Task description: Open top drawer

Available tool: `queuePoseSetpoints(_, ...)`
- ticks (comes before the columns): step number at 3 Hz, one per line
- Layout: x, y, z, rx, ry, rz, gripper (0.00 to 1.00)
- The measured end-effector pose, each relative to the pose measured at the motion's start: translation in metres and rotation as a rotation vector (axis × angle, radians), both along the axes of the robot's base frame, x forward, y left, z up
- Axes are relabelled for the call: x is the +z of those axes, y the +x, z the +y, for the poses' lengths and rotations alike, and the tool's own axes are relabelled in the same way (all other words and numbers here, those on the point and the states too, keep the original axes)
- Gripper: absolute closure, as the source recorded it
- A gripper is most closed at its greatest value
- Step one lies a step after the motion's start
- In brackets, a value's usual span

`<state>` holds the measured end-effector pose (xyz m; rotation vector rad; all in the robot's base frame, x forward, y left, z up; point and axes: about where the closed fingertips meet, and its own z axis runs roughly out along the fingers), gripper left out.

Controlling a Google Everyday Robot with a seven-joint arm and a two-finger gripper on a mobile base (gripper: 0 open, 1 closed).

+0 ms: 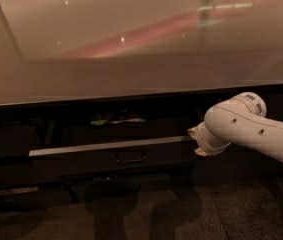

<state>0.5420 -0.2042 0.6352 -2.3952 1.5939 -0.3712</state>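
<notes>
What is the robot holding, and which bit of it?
Cannot tell for sure: the gripper is at the right end of the top drawer, against its pale upper rim.

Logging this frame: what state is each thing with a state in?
top drawer: partly open, pale rim and dark interior showing.
loop handle: free, nothing gripping it.
gripper: at the right end of the top drawer's rim, away from the loop handle.
</notes>
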Motion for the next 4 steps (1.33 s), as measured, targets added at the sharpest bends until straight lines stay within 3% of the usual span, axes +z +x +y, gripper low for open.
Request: queuePoseSetpoints(4, -0.0016, -0.0081, 0.0, 0.011, -0.004, -0.01, 1.0)
